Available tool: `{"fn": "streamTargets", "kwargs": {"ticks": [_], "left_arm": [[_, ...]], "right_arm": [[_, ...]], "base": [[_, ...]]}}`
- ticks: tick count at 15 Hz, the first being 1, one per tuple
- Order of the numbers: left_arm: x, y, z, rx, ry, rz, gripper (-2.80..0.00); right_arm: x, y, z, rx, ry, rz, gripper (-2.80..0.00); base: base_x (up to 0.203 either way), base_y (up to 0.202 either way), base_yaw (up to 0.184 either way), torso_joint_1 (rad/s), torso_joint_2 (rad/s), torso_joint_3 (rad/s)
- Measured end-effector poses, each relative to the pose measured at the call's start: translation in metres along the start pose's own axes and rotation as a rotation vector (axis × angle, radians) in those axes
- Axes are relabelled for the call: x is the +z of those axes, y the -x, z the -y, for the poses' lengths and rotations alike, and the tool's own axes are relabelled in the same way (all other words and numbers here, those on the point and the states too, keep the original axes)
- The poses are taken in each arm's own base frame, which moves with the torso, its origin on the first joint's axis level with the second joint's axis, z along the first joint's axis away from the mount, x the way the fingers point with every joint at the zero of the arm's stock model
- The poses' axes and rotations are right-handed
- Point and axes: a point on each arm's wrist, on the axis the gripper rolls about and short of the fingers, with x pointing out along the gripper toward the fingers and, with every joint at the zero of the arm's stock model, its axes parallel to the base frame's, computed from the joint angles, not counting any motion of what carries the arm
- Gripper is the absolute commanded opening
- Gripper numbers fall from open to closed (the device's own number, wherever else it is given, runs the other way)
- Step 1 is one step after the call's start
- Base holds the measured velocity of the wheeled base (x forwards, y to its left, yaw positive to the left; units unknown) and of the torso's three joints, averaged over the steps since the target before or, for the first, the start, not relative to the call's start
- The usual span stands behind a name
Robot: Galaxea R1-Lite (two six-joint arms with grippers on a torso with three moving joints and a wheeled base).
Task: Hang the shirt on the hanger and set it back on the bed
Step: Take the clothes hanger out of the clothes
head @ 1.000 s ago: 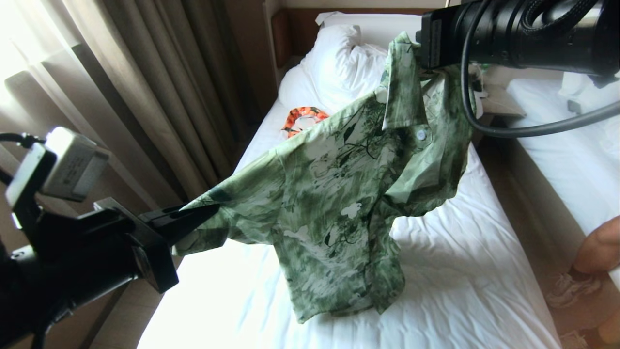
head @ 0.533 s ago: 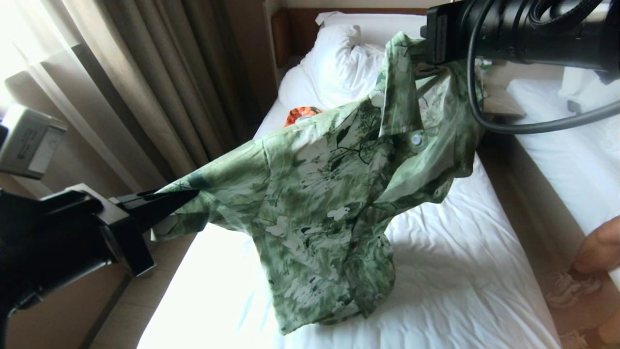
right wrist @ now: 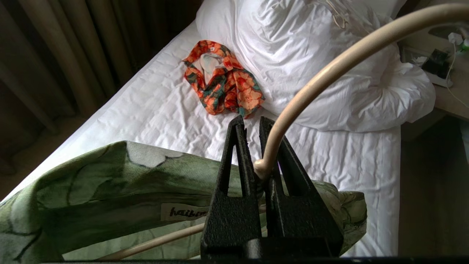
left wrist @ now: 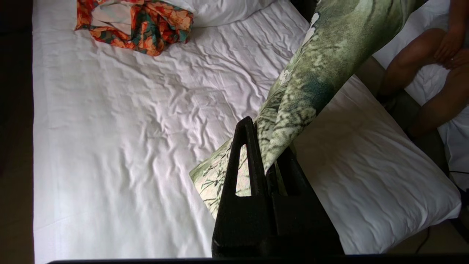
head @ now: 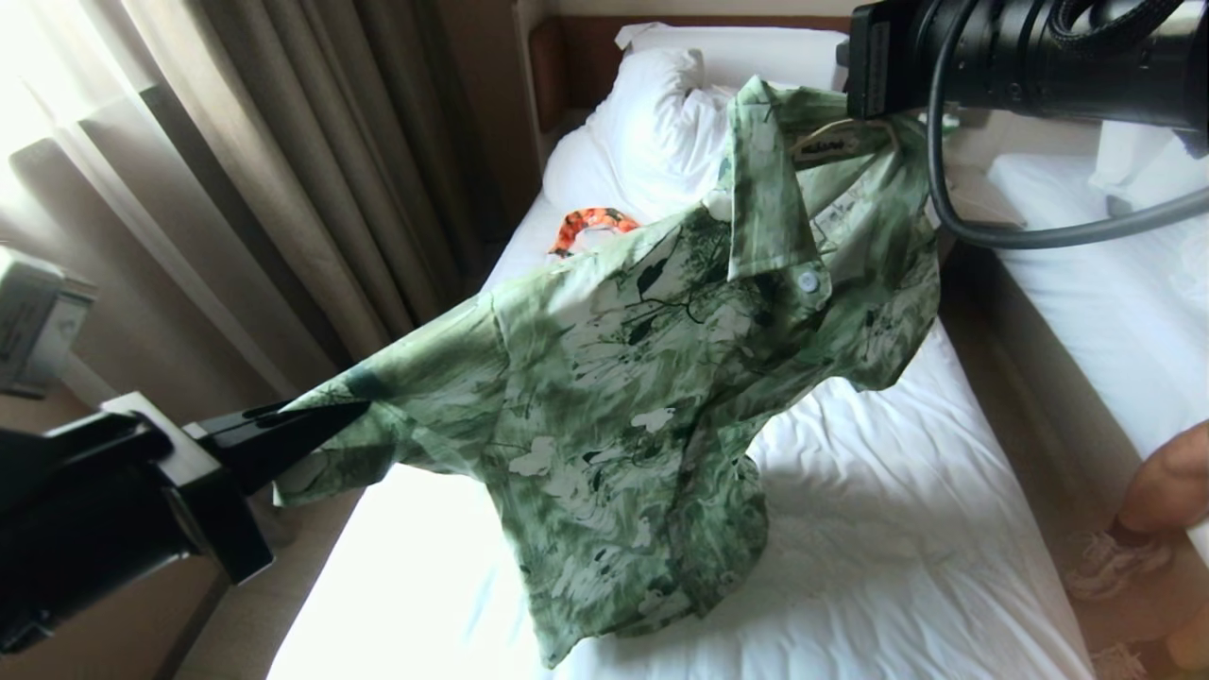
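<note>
Over bed [head: 897, 529]: left gripper [left wrist: 263, 146] clamps shirt [head: 614, 406] sleeve; right gripper [right wrist: 253, 146] clamps hanger [right wrist: 329, 62] hook.

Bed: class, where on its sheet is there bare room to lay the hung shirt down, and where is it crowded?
The bed has a wide bare stretch of sheet between the orange garment and the foot end, under the shirt. The head end is crowded by pillows and that garment. The left pincer grips a sleeve; the right pincer grips the hanger.
</note>
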Motion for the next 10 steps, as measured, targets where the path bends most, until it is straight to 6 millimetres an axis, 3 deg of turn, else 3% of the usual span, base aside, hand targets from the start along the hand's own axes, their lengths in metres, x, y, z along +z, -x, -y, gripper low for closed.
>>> {"fn": "streamTargets", "kwargs": {"ticks": [2,3,9,10], "left_arm": [[0.001,0.002,0.0,0.001,0.001,0.009,-2.8],[0.001,0.003,0.0,0.001,-0.001,0.011,0.0],[-0.001,0.009,-0.001,0.01,0.001,0.02,0.0],[-0.004,0.012,-0.001,0.021,0.002,0.018,-0.9]], "right_arm": [[0.0,0.0,0.0,-0.001,0.0,0.001,-2.8],[0.001,0.001,0.001,-0.001,0.0,0.002,-2.8],[0.001,0.003,-0.002,0.007,0.0,0.002,-2.8],[0.001,0.003,-0.002,0.006,0.0,0.002,-2.8]], "base": [[0.0,0.0,0.0,0.0,0.0,0.0],[0.0,0.0,0.0,0.0,0.0,0.0],[0.0,0.0,0.0,0.0,0.0,0.0],[0.0,0.0,0.0,0.0,0.0,0.0]]}}
